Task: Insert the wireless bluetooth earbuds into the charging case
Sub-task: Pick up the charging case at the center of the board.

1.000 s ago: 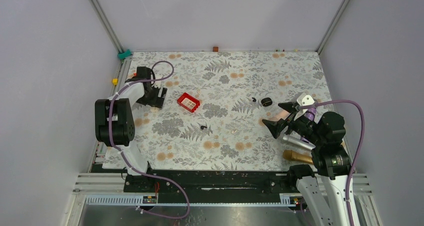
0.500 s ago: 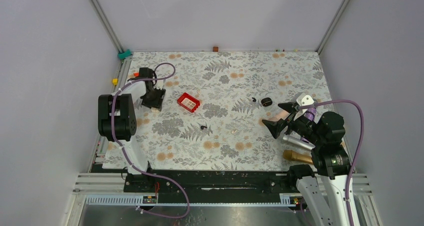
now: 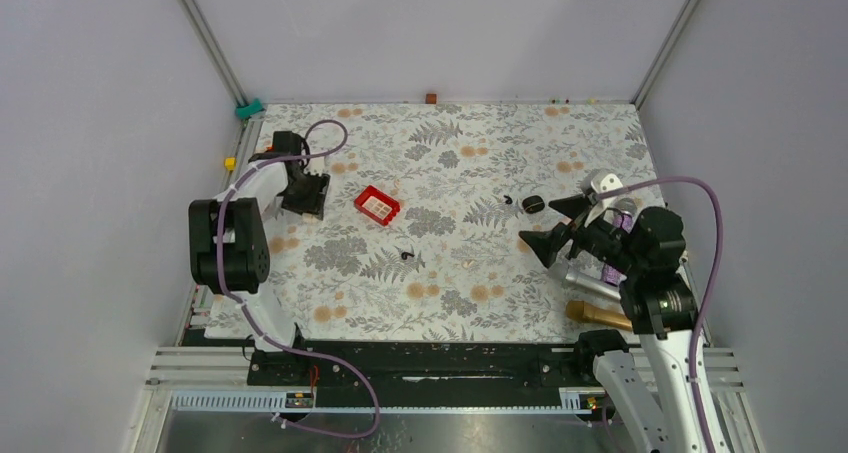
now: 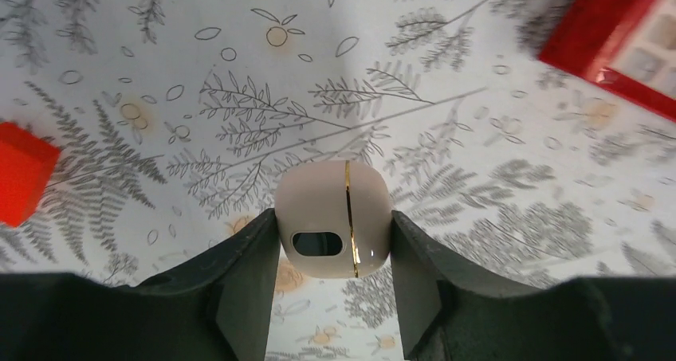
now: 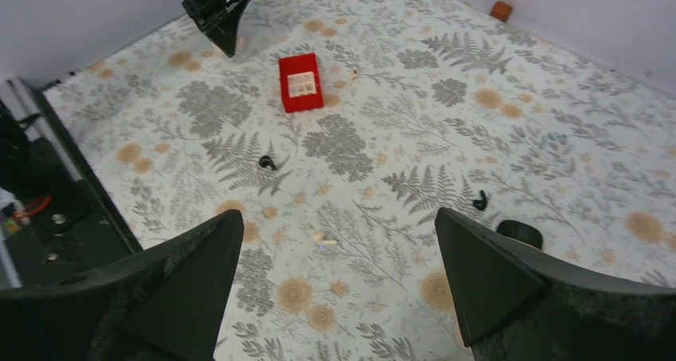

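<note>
The black charging case lies on the floral tabletop right of centre, with one black earbud just left of it. The other earbud lies near the middle. In the right wrist view the case shows by the right finger, beyond it one earbud and farther off the other. My right gripper hangs open and empty just near of the case. At the far left, my left gripper is shut on a beige rounded case with a gold seam, not the black one.
A red box sits between the arms' areas, close to the left gripper. A red block lies left of that gripper. Microphones lie by the right arm's base. A tiny cream piece rests left of the right gripper.
The left jaws have closed from wide onto the beige case. The right gripper has moved slightly toward the black case.
</note>
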Controlling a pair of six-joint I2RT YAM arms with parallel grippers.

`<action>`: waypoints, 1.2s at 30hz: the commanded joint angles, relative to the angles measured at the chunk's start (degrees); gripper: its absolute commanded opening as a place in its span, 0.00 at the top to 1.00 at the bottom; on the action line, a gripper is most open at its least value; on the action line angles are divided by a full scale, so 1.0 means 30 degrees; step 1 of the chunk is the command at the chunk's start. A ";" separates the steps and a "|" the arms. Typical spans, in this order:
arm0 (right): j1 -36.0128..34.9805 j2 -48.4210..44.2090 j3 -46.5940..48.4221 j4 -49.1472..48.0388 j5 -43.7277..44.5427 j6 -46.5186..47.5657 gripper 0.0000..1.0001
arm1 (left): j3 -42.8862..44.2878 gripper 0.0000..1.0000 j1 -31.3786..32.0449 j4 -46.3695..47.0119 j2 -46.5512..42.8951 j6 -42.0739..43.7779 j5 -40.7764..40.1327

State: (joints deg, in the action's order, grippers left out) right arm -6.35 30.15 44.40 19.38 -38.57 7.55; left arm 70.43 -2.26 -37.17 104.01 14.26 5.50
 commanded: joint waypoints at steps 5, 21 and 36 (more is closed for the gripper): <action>-0.0042 0.4663 0.2660 -0.5319 -0.3280 -0.6332 0.01 | 0.2345 0.98 0.0658 -0.1244 -0.4786 -0.1926 0.3650; -0.5317 1.0973 0.4622 -0.7820 0.1311 -0.8201 0.01 | 0.0521 1.00 0.7101 0.1307 -1.0292 0.0307 0.6529; -0.7905 1.4367 0.5206 -0.8247 -0.0037 -0.9655 0.03 | -0.0321 1.00 1.3295 0.1197 -1.1532 0.3328 0.4892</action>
State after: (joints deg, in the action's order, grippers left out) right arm -27.70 72.86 57.17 -3.36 -37.19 -20.91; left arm 68.82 34.89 -35.83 69.80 20.91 23.09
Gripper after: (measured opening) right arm 0.979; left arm 0.490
